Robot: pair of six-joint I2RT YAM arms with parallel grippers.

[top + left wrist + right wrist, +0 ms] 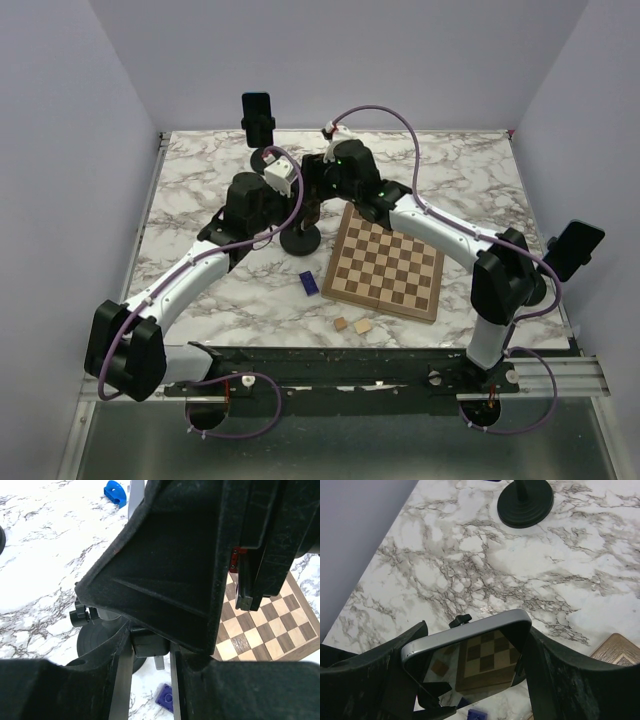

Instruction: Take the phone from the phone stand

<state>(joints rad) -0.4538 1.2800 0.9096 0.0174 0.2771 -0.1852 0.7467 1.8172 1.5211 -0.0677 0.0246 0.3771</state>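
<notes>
Care: with right jaws tight on the phone (470,655) and left jaws at the stand (300,240), grip there hard to tell, lift straight up slowly, keeping stand steady.

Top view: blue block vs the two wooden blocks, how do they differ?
The blue block is dark blue and oblong; wooden blocks are tan, squarer. The blue block lies alone left of the chessboard; wooden blocks sit paired before its near edge. All rest on the table.
</notes>
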